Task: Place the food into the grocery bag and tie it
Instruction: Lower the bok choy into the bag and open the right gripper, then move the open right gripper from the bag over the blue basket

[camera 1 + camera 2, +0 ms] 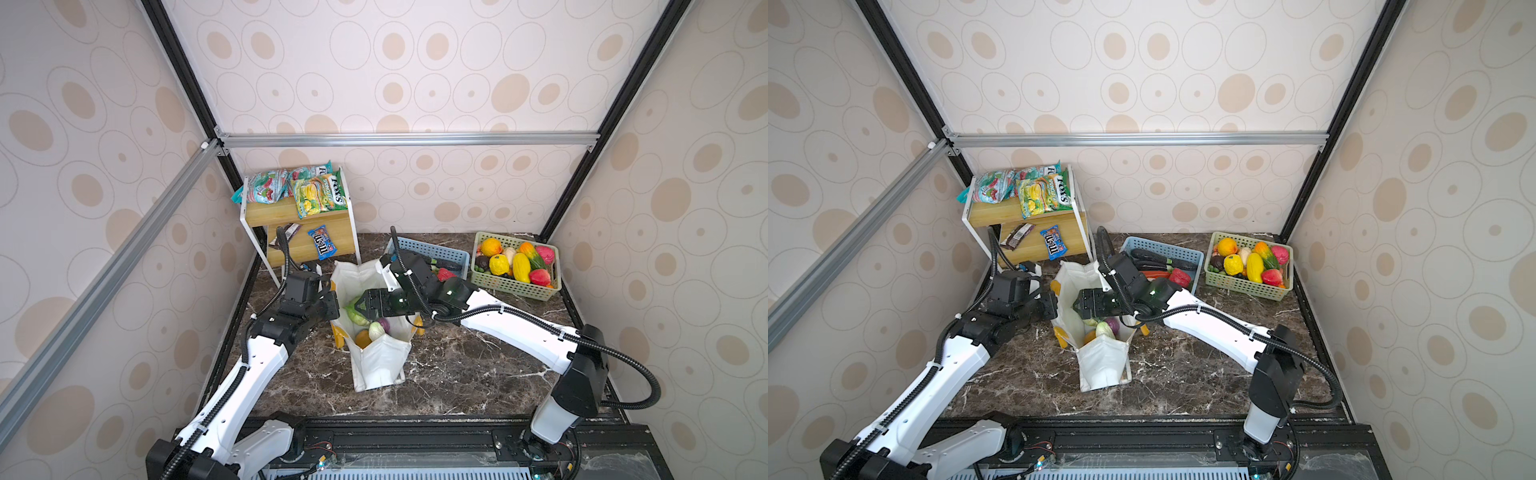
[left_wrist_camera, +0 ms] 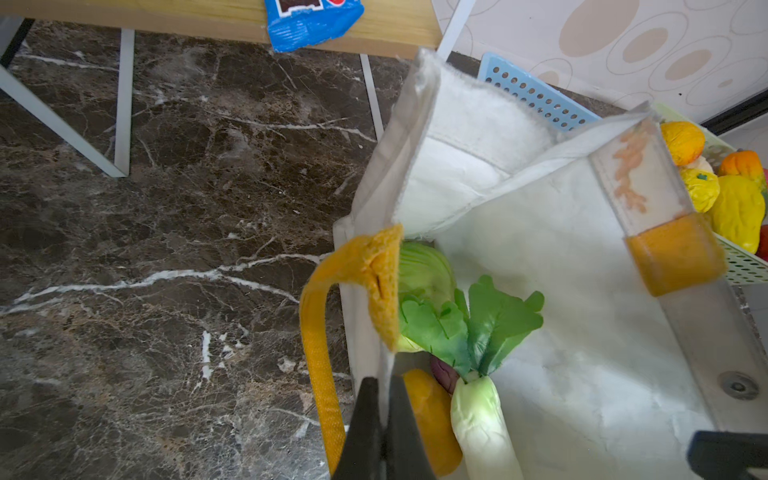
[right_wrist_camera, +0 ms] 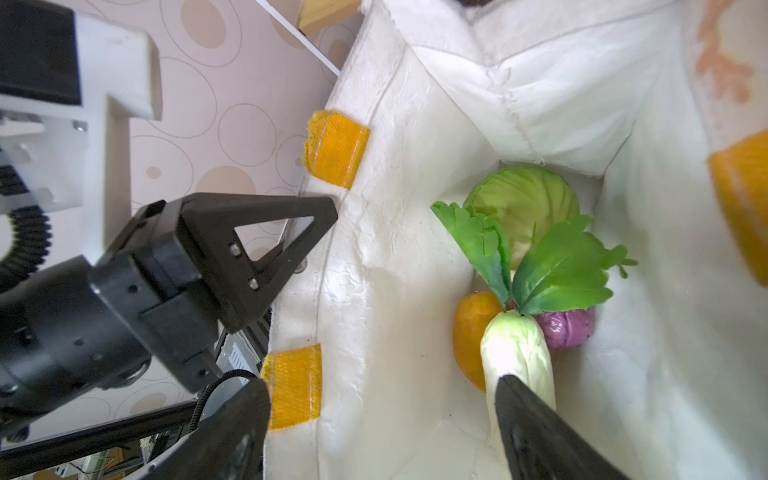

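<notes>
The grocery bag point(image 1: 380, 361) stood on the desk point(image 1: 457, 374) with 4 foods inside, among them a cabbage point(image 3: 521, 203) and a white radish point(image 3: 517, 349); the left tool point(image 2: 381, 384) was clamped on its rim, likely to keep the mouth wide; the right tool point(image 1: 357, 307) hung over the mouth, jaws apart, holding nothing.

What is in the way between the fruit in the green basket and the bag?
The blue basket sits between them, and the open right hand hangs at the bag's mouth. Nothing else visible blocks the way.
</notes>
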`<act>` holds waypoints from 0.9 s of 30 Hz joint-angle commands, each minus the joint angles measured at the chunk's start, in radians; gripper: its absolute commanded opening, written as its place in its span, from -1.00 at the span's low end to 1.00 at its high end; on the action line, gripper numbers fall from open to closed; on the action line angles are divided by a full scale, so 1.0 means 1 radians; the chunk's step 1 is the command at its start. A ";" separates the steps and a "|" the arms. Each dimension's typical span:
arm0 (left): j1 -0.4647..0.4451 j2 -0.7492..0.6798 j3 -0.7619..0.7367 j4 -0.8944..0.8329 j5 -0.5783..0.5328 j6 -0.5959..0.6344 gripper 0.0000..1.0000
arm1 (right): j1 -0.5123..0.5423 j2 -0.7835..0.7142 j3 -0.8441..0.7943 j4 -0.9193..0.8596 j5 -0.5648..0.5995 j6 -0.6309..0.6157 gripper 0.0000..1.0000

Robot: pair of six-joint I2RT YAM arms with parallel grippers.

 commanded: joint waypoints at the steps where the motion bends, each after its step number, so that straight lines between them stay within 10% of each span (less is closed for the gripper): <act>1: 0.021 -0.005 0.042 0.025 -0.038 0.008 -1.00 | -0.040 -0.043 0.016 -0.027 0.039 0.013 0.77; 16: 0.127 -0.043 0.007 -0.013 -0.003 -0.015 -1.00 | -0.271 -0.043 -0.038 -0.123 0.113 -0.026 0.71; 27: 0.146 0.012 0.008 0.003 0.055 -0.034 -1.00 | -0.377 0.156 0.158 -0.276 0.171 -0.405 0.56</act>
